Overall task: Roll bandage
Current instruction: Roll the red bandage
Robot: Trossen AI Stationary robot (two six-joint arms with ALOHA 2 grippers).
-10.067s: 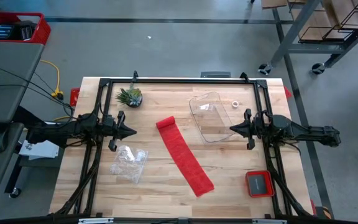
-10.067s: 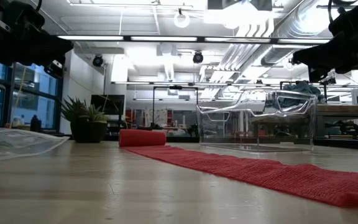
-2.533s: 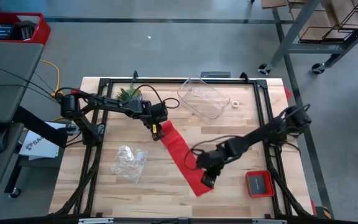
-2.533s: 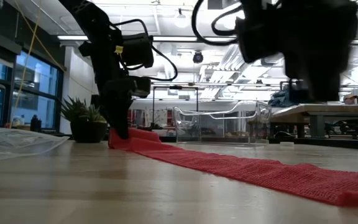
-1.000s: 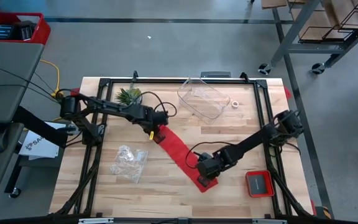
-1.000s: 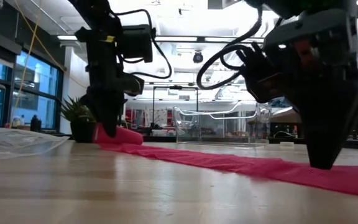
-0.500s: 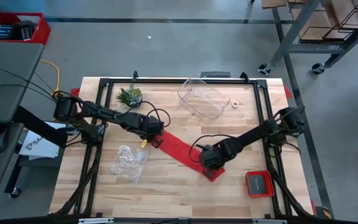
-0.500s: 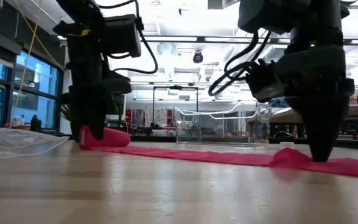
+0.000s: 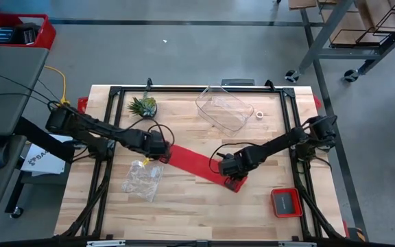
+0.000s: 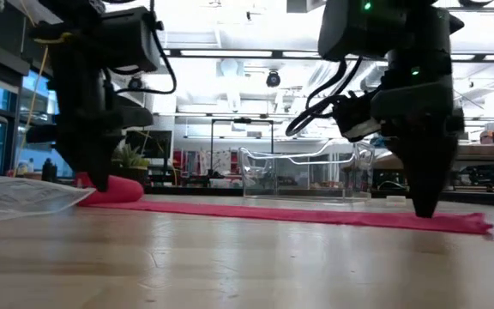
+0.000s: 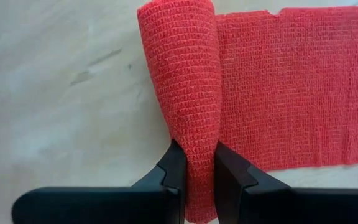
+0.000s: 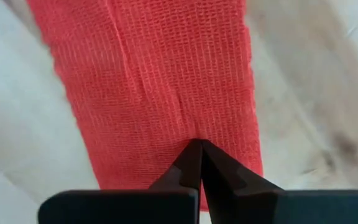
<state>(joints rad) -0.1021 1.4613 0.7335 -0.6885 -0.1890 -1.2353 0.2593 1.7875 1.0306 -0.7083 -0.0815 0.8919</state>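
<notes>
No legible text, label, brand, number or sign; dark printing on the white sheet [image 9: 38, 159] just beside the surface [image 9: 184, 206], by the left arm's base, cannot be read

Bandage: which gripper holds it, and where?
Left gripper pinches the bandage at its rolled end. Right gripper, shut, presses the flat strip near its free end.
</notes>
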